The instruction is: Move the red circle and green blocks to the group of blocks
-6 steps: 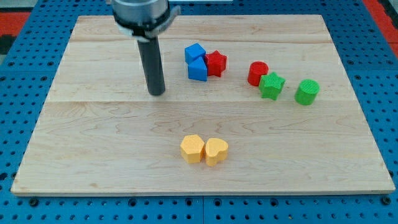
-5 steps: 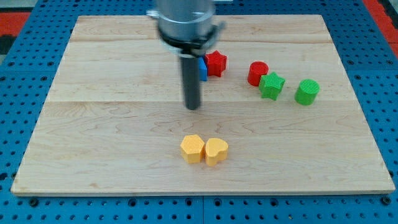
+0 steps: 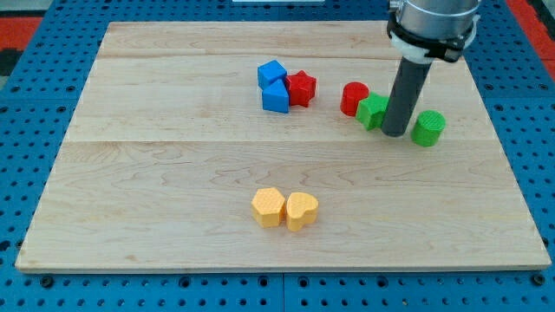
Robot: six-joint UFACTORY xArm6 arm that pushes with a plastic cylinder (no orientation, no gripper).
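My tip [image 3: 395, 132] rests on the board between the two green blocks. The green star block [image 3: 372, 112] is just to its left, partly hidden by the rod and touching the red circle block [image 3: 353, 98]. The green round block [image 3: 428, 127] stands a little to the tip's right, apart from it. The group of two blue blocks [image 3: 274, 85] and a red star block [image 3: 301, 87] sits at the view's upper middle, left of the red circle.
Two yellow blocks [image 3: 284, 209] sit side by side near the view's bottom middle. The wooden board [image 3: 156, 182] lies on a blue pegboard table.
The rod has swept from the view's left, past the blue blocks, to the right, and now stands between the green blocks. The green star and red circle have shifted slightly left.
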